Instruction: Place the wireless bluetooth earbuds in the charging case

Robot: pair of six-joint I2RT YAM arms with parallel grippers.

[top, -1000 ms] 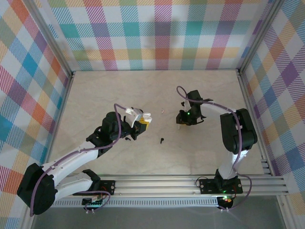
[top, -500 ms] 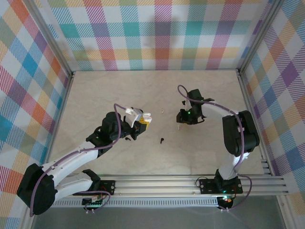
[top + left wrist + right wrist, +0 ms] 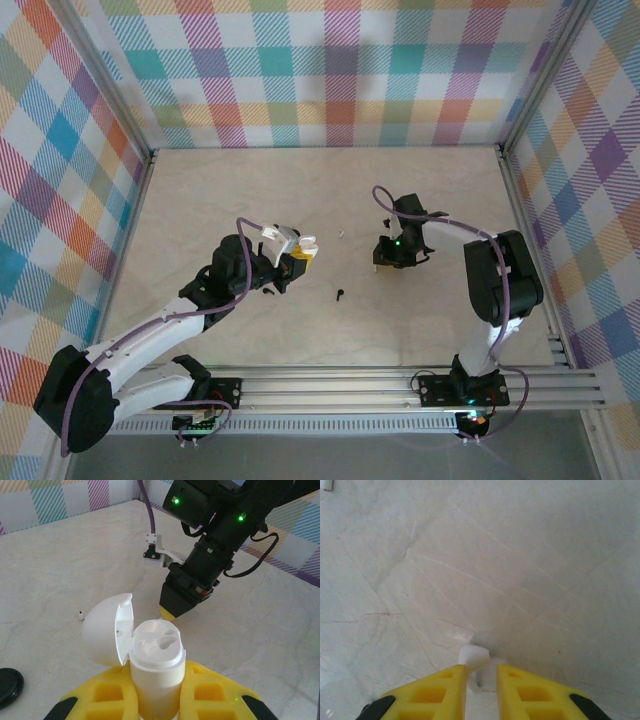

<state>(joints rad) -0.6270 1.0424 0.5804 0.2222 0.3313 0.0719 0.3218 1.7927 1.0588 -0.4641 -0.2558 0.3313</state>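
My left gripper [image 3: 156,682] is shut on a white charging case [image 3: 156,652], held upright with its lid hinged open to the left and two empty sockets showing. In the top view the case [image 3: 300,248] sits at the left gripper [image 3: 296,260]. My right gripper [image 3: 481,669] points down at the table with a white earbud [image 3: 474,656] between its yellow fingers. The earbud rests against the left finger, and a small gap separates it from the right finger. From above, the right gripper [image 3: 383,260] is right of centre. A black earbud [image 3: 340,295] lies between the arms.
Another white earbud [image 3: 80,613] lies on the table left of the case lid, also visible as a white speck [image 3: 340,235]. A black round case [image 3: 7,686] lies at the left edge. Checked walls and metal rails ring the marble table [image 3: 250,190].
The right gripper has shifted slightly on the spot and its jaws are still part open around the white earbud. The left arm holds still with the case.
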